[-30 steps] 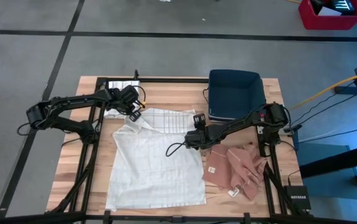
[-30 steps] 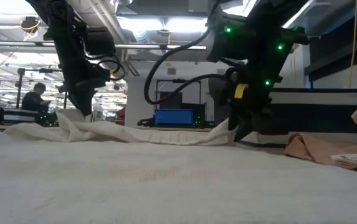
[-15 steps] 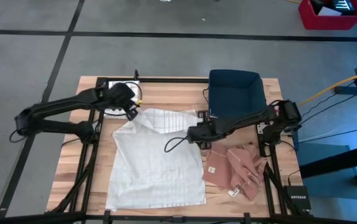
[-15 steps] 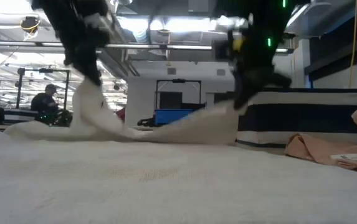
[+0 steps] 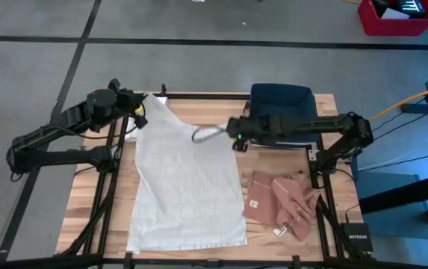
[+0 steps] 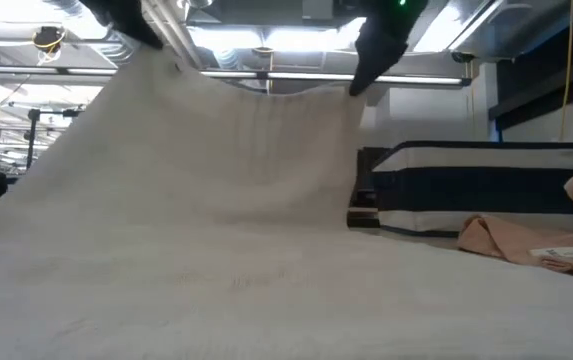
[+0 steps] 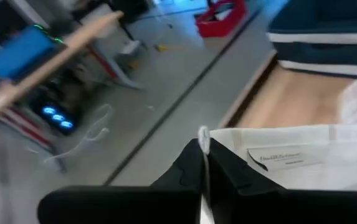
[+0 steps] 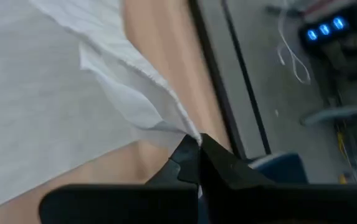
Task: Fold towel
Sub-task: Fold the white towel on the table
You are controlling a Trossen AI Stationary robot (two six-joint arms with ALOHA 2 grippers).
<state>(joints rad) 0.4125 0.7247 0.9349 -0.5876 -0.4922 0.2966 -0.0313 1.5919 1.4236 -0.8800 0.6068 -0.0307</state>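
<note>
- Left gripper (image 5: 140,110) clamped on towel (image 5: 187,187) far corner, raised.
- Right gripper (image 5: 231,137) pinched other far corner, lifted.
- Towel hung between both, near edge on table (image 5: 281,246).

Both arms raised, left end effector (image 5: 140,107) and right end effector (image 5: 232,135) clamped shut.

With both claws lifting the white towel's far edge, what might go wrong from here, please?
1. Each claw, left and right, pinches only a thin bit of the white towel, so a corner may slip out.
2. The right corner hangs beside the blue bin and could snag its rim.
3. The pink cloth lies alongside; the fold might drag it.
</note>
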